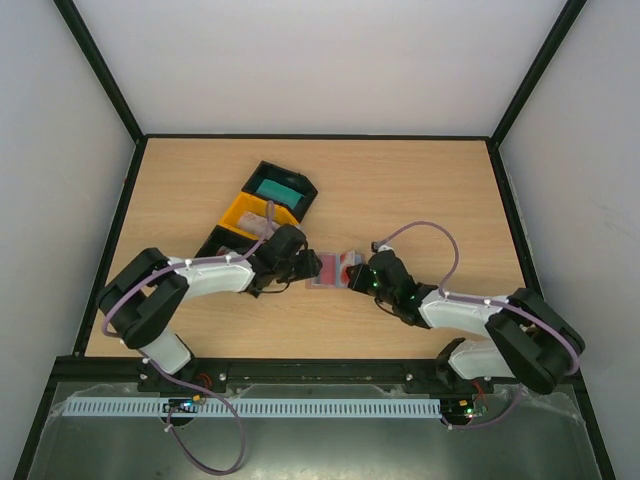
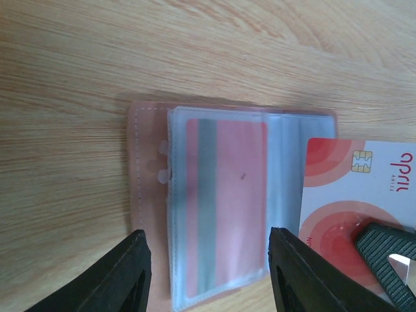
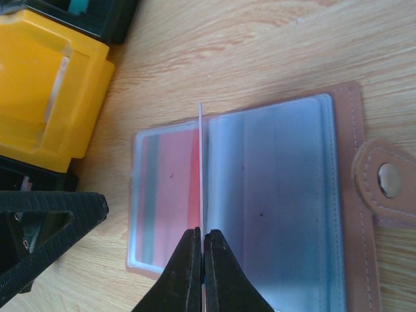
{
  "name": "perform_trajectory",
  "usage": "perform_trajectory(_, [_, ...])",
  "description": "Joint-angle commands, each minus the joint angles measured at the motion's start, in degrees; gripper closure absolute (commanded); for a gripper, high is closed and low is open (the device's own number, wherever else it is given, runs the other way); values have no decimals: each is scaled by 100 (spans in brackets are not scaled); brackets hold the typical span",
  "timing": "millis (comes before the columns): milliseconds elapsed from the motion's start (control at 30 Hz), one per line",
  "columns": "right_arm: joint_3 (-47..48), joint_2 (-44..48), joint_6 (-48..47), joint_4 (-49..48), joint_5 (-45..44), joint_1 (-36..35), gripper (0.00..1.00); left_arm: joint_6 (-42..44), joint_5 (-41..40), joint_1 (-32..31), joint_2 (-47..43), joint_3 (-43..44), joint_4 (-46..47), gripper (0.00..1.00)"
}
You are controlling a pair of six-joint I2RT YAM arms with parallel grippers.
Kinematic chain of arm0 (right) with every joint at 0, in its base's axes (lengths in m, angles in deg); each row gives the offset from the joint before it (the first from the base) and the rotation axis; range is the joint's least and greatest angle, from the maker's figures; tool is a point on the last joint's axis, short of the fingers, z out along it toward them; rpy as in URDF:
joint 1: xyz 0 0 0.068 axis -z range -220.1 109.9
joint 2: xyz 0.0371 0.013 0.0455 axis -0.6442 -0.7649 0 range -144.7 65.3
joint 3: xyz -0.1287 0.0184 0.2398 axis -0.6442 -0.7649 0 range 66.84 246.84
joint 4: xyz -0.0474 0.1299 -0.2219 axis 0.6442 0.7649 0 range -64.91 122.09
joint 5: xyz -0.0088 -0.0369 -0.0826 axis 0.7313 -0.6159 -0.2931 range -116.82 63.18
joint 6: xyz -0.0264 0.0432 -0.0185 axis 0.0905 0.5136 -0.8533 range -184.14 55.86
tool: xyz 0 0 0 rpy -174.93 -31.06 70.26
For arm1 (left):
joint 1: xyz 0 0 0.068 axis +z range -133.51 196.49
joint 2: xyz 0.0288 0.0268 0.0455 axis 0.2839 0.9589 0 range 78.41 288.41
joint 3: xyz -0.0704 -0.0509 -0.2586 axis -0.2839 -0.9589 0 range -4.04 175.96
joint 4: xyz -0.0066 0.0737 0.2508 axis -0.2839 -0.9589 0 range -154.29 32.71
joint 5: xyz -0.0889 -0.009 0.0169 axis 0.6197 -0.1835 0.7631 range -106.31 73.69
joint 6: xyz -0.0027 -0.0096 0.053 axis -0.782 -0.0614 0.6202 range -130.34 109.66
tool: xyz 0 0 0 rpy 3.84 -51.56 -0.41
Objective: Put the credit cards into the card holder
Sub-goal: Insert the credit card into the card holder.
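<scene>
The brown card holder (image 1: 330, 272) lies open on the table between both grippers, its clear sleeves (image 2: 221, 130) facing up. A pink-red credit card (image 2: 231, 195) sits inside the left sleeve. My right gripper (image 3: 203, 231) is shut on a red-and-white credit card (image 2: 354, 188), which stands on edge (image 3: 201, 156) over the holder's middle fold. My left gripper (image 2: 208, 234) is open, its fingers (image 2: 133, 273) on either side of the filled sleeve. In the top view the left gripper (image 1: 308, 266) and the right gripper (image 1: 352, 275) face each other across the holder.
A yellow tray (image 1: 250, 215) holding a pale card stands between two black trays; the far one (image 1: 283, 188) holds a teal card, the near one (image 1: 212, 243) is partly under the left arm. The holder's snap tab (image 3: 383, 179) sticks out on its right side.
</scene>
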Motion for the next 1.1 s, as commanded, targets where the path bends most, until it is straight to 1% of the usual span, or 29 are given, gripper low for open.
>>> perform_trajectory(0, [-185,-402,167,-943,25,27,98,129,-125,-27,247,-49,119,48])
perform_trajectory(200, [-328,-777,359,-1638,78,25,98,69,-285,-17,344,-54,-266,49])
perform_trajectory(600, [-484,-1213,689,-2415,198,34,98,209,-236,0,501,105,-882,54])
perform_trajectory(733, [-483,-1457,806,-2716,299,36,98,446,-186,1,562,-57,-737,54])
perform_trajectory(833, [-456,-1651,796,-2774,331,41,98,659,-209,24,580,-270,-424,54])
perform_trajectory(933, [-507,-1683,822,-2836,382,37,98,732,49,0,494,-392,-336,55])
perform_trajectory(967, [-584,-1691,872,-2856,260,35,98,732,49,-12,453,-480,-245,56])
perform_trajectory(1067, [-707,-1810,1002,-3078,142,30,98,813,-234,-16,426,-570,-359,60])
